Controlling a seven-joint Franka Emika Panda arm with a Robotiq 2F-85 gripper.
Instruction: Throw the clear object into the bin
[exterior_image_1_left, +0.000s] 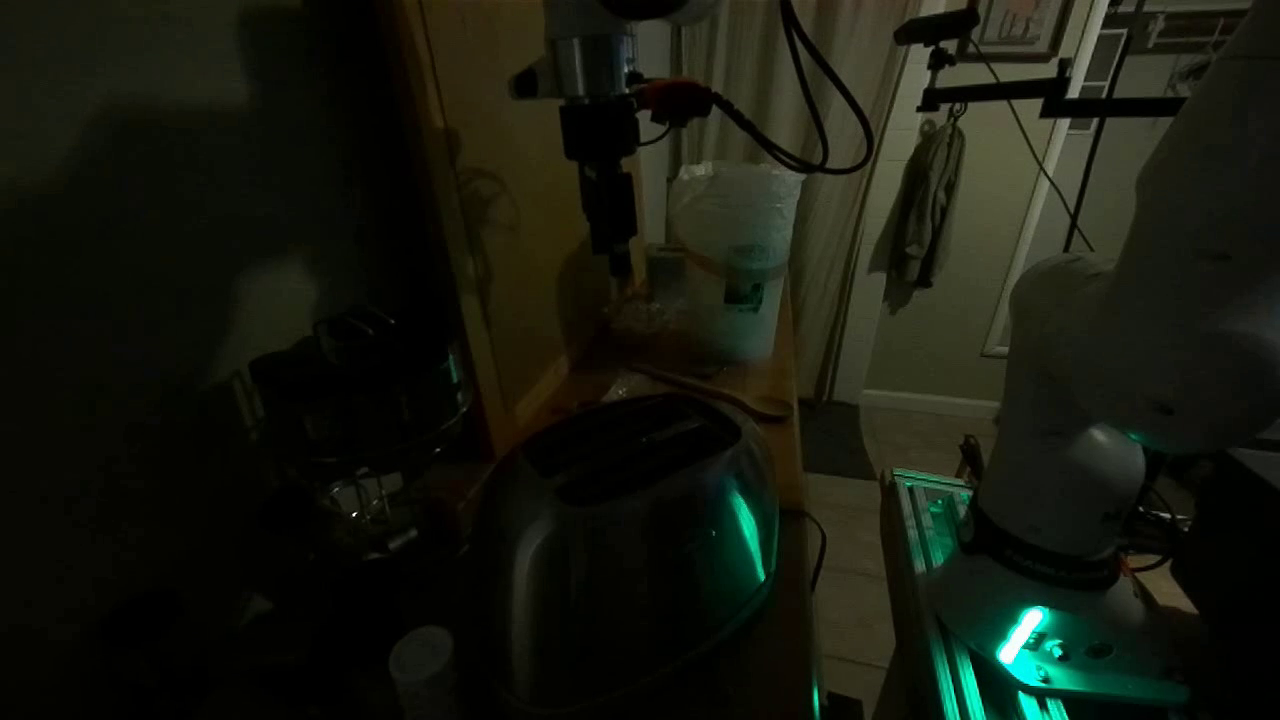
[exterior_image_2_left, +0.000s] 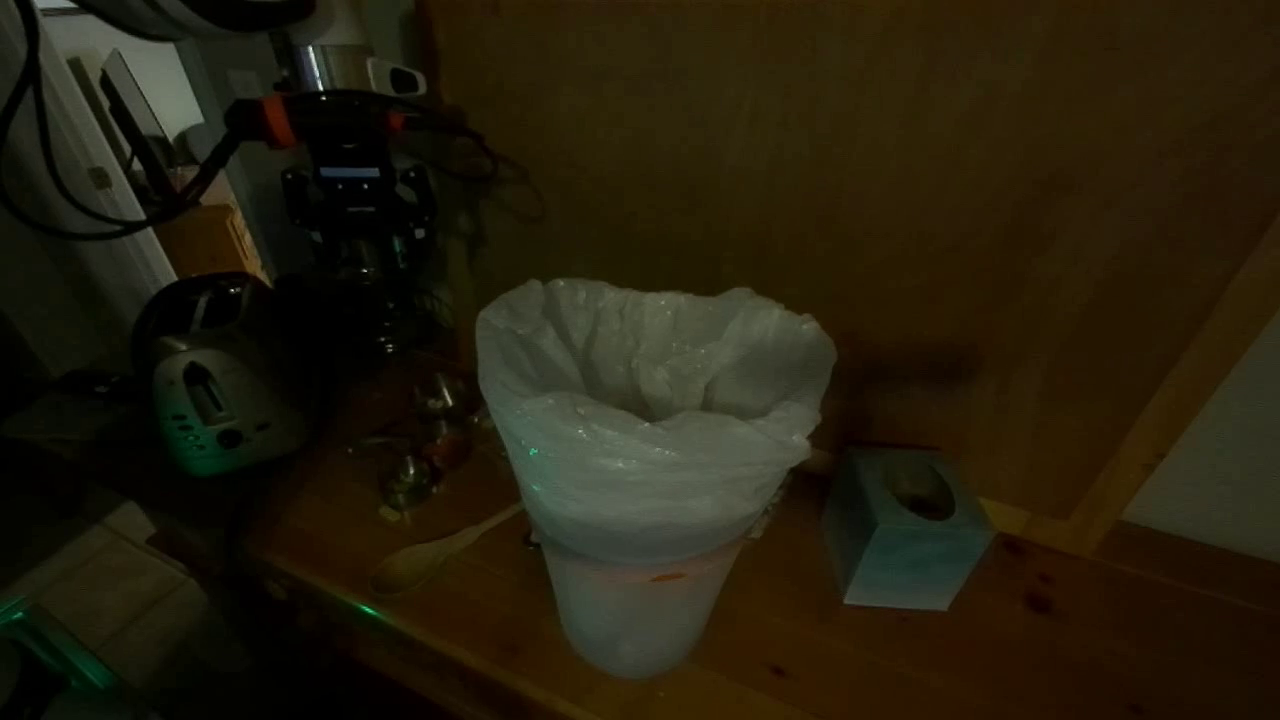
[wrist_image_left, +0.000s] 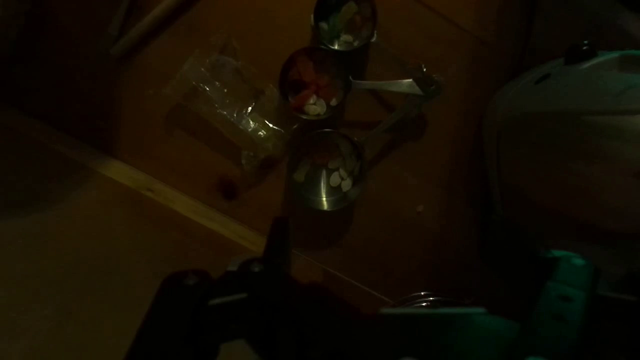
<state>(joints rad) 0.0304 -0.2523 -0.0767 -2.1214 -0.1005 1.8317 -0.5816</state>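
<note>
The clear object is a crumpled clear plastic wrapper (wrist_image_left: 235, 102) on the wooden surface in the wrist view, left of the measuring cups. A dim crinkly patch in an exterior view looks like the wrapper (exterior_image_1_left: 640, 315), beside the bin. The pale tapered bin (exterior_image_1_left: 750, 335) stands upright with a whitish bag over its rim; it also shows in an exterior view (exterior_image_2_left: 640, 620), where it seems to hide the wrapper. My gripper (wrist_image_left: 424, 240) is open with its fingers wide apart and nothing seen between them. In both exterior views the gripper (exterior_image_1_left: 620, 265) (exterior_image_2_left: 368, 245) points down above the surface.
Three metal measuring cups (wrist_image_left: 327, 185) with small pieces inside stand beside the wrapper. A toaster (wrist_image_left: 565, 135) is to the right. A wooden spoon (exterior_image_2_left: 425, 565) lies by the bin, and a tissue box (exterior_image_2_left: 905, 550) stands beyond it. A wooden panel (exterior_image_2_left: 900, 200) rises behind.
</note>
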